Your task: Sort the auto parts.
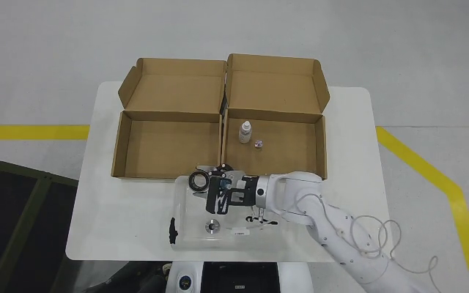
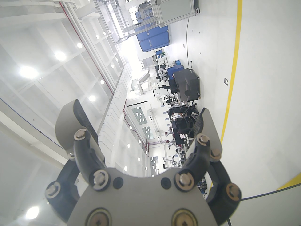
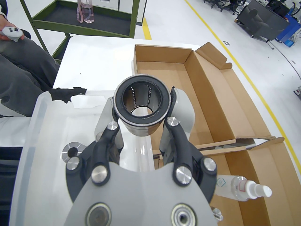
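While the left hand [image 2: 140, 112] gapes, the right hand [image 3: 143, 102] pinches the bearing [image 3: 143, 127] at the tray's [image 3: 35, 118] edge.

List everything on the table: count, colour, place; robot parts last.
table: 1, white, under everything
left box: 1, brown, far side, lid open
right box: 1, brown, beside the left box, lid open
bottle: 1, clear with white cap, standing in right box
small part: 1, silvery, in right box beside bottle
tray: 1, clear, in front of boxes
disc: 1, silvery with a hole, in tray
tape: 1 piece, black, on tray's left rim
bearing: 1, silvery with black end, above tray's far edge
right pincer: shut on bearing
left pincer: open, holding nothing
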You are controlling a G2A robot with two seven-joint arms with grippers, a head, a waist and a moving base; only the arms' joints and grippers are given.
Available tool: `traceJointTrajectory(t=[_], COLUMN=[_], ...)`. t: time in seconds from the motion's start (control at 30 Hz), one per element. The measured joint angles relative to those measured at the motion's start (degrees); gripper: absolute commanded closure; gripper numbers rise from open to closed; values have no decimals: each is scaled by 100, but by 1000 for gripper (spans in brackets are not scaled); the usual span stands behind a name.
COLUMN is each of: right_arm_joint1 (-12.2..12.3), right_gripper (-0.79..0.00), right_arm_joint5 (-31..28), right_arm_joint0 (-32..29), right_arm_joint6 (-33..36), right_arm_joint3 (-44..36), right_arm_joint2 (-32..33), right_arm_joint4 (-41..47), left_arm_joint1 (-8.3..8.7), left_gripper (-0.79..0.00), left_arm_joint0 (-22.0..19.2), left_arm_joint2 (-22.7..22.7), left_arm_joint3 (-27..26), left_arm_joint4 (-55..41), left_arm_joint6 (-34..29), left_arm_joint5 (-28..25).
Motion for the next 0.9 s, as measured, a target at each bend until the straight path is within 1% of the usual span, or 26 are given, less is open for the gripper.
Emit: traceJointTrajectory(t=[0.13,0.4,0.9], right_arm_joint1=[-59,-268,-756], right_gripper=[0,0,0], right_arm_joint5=[109,642,1228], right_arm_joint0=[214,690,1805], right_arm_joint6=[-89,-283,171], right_arm_joint3=[266,963,2172], right_arm_joint2=[-36,-266,-835], right_arm_joint4=[46,315,536], left_arm_joint1=[0,0,0], left_gripper=[-785,-785,-785], left_arm_joint0=[0,0,0], left_arm_joint2=[0,0,0], left_arm_joint3=[0,0,0], left_arm_joint4=[0,0,0], left_arm_joint6=[0,0,0], left_arm_joint5=[0,0,0])
